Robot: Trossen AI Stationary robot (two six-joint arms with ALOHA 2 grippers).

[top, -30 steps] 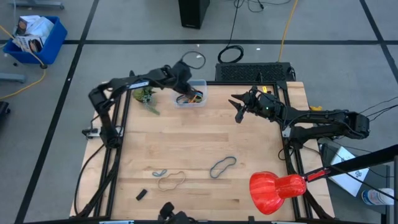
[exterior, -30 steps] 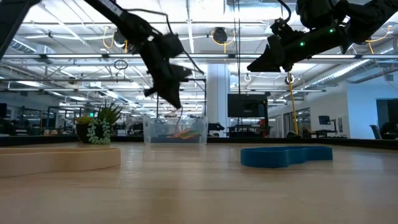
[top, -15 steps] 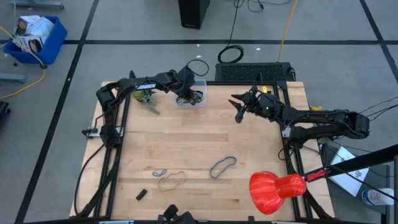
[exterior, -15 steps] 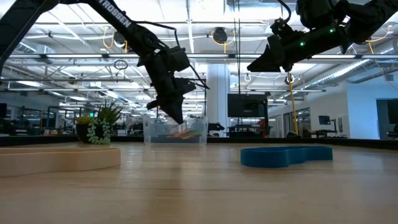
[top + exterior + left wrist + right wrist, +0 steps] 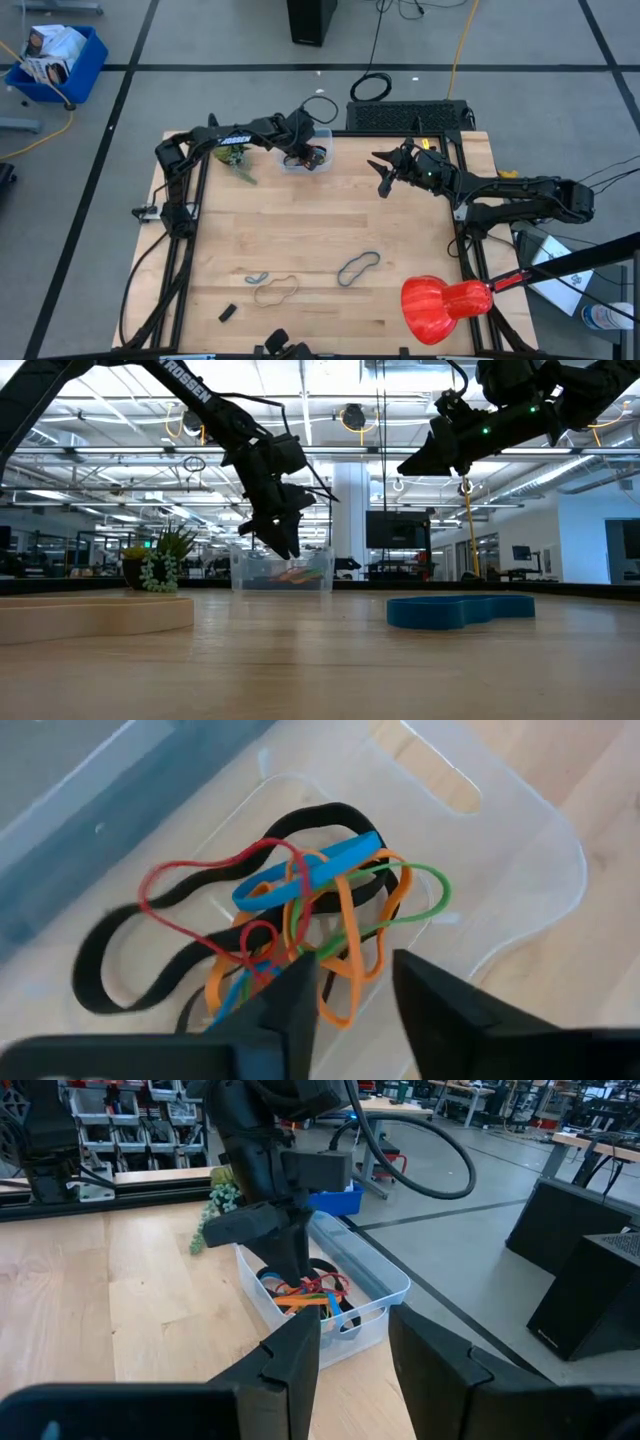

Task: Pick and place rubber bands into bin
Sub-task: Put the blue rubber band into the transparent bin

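The clear bin (image 5: 320, 163) stands at the table's far edge, left of centre. It holds a tangle of rubber bands (image 5: 300, 910) in black, red, blue, orange and green. My left gripper (image 5: 355, 975) points steeply down into the bin (image 5: 312, 576), open, its fingertips just over the heap. Three more rubber bands lie flat on the near part of the table: a blue one (image 5: 357, 267), a tan one (image 5: 275, 291) and a small grey one (image 5: 258, 275). My right gripper (image 5: 383, 175) hovers open at the far right, well above the table, holding nothing. My left gripper stands open over the heap, coming down from above at a slant. An orange band (image 5: 345, 995) runs under its fingertips. Whether the fingers touch it I cannot tell.
A small potted plant (image 5: 236, 157) stands left of the bin. A small black block (image 5: 228, 312) lies near the front edge, and a red object (image 5: 440, 305) sits at the near right corner. The table's middle is bare wood.
My left gripper has sunk into the bin and has then opened over the heap of bands. My right gripper has kept still.
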